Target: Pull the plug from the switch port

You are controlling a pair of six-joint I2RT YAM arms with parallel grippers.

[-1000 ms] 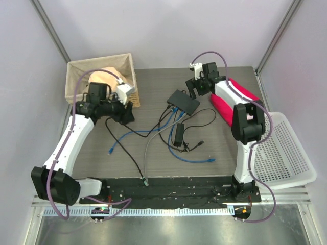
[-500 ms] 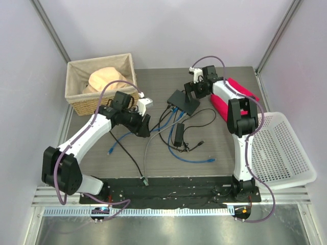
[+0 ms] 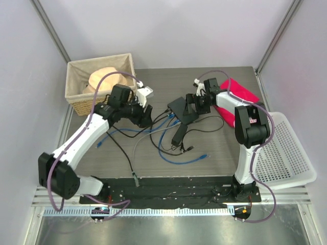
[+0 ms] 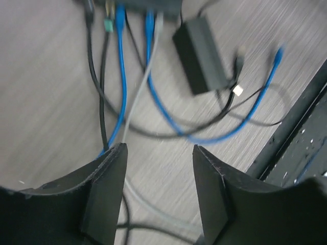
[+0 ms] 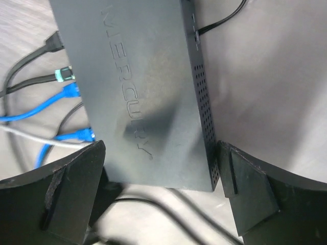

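The switch [image 3: 180, 107] is a flat black box at the table's middle, with its row of sockets facing the left arm. In the right wrist view the switch [image 5: 138, 87] has blue, grey, green and black plugs [image 5: 69, 92] in its left edge. My right gripper [image 5: 161, 148] is open wide, one finger on each side of the switch's near end, with a thin gap at the right finger. My left gripper [image 4: 159, 149] hovers open over the cables [image 4: 122, 76] a little short of the sockets, with nothing between its fingers. From above, the left gripper [image 3: 145, 116] sits left of the switch.
A black adapter brick [image 3: 179, 133] lies just in front of the switch among loose blue, grey and black cables. A wicker basket [image 3: 102, 60] stands at the back left. A red cloth [image 3: 240, 94] lies behind the right arm, and a white mesh basket [image 3: 286, 153] is at the right.
My left arm swung from the wicker basket to the cables. The right gripper came down around the switch. The switch turned and shifted slightly toward the near edge, and the cables' loose ends shifted left.
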